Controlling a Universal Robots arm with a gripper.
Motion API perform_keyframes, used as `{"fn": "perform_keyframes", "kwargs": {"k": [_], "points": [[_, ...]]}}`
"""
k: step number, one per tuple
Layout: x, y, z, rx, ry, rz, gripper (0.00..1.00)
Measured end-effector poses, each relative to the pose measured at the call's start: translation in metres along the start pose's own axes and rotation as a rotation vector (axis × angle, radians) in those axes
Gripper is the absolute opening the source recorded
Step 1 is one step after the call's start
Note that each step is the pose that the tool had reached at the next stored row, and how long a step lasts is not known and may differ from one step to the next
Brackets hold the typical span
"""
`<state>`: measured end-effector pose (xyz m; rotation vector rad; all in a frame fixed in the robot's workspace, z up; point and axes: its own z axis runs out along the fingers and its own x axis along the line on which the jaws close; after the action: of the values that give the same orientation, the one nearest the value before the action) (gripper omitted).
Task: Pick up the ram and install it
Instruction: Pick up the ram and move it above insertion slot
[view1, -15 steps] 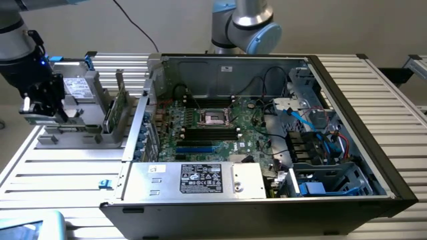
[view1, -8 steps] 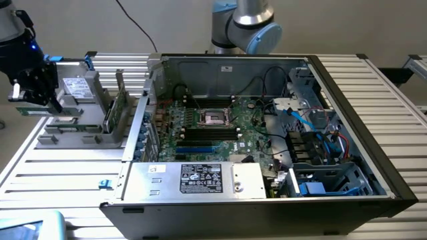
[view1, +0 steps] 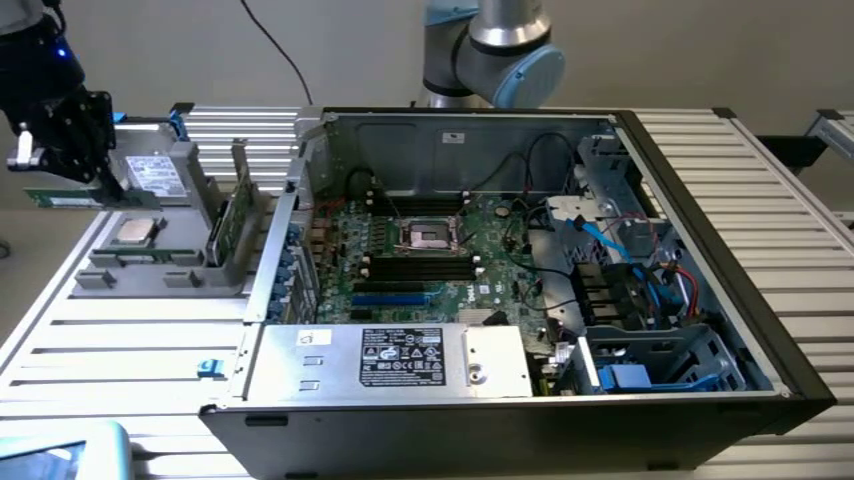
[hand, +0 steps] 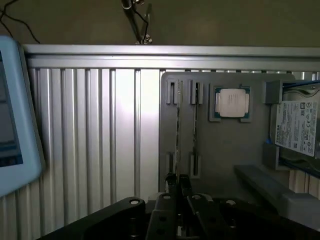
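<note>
Green and narrow, the thin circuit-board ram stick (view1: 60, 200) lay level in the clenched black end effector (view1: 80, 183) at the exterior view's far left. It hung clear of the ribbed aluminium surface (view1: 107, 350) and above the flat grey plastic parts tray (view1: 147, 275). In the wrist view the stick (hand: 177, 130) showed edge-on, running out from between the two dark fingers (hand: 170, 181) of the end effector (hand: 177, 182), which were pinched on its faces.

On the tray (hand: 225, 145) sat a small square silver processor chip (view1: 136, 232) (hand: 232, 103). Beside it was a flat drive with a white printed label (view1: 158, 178) (hand: 297, 127). A taller green expansion card (view1: 230, 225) stood upright at the tray's edge, nearest the open black computer case (view1: 747, 300).

Well apart from the stick, the green motherboard (view1: 414, 240) lay inside that case, its black memory slots (view1: 422, 266) above and below the processor socket. A pale blue-edged device (hand: 15, 125) rested on the surface (hand: 90, 140).
</note>
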<state>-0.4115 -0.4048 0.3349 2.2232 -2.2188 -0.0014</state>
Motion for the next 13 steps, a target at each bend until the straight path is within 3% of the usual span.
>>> {"fn": "perform_keyframes", "kwargs": {"k": [6, 13], "points": [[0.000, -0.0135, -0.0273, 0.0000, 0.0000, 0.000, 0.14], [0.000, -0.0354, -0.0547, 0.0001, 0.0000, 0.000, 0.14]]}}
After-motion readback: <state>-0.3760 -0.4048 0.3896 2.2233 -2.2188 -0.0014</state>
